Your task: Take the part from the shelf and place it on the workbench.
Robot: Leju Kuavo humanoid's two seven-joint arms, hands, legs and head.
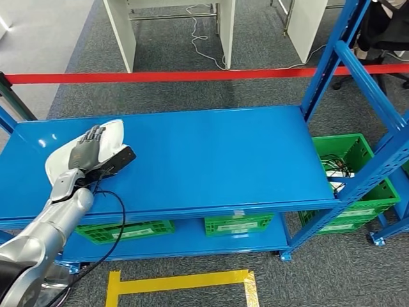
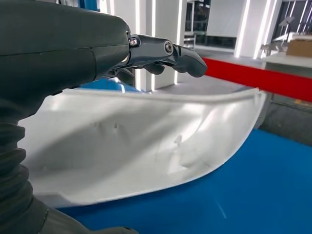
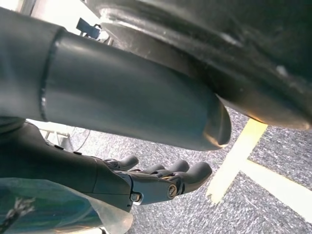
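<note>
So, left hand [image 1: 85, 148] is lying over the white part [image 1: 112, 135], fingers out flat, nothing gripped yet.
Part's on the blue shelf [image 1: 202, 160] at about 9 o'clock; I'd hook the far rim before lifting. Right hand [image 3: 154, 181] hangs loosely open, holding nothing.

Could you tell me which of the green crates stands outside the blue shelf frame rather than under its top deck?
The green crate at the right, open-topped with cables inside; the two other crates sit tucked under the deck.

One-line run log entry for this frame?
left hand: over white part | part: on blue shelf | right hand: empty, hanging
</note>
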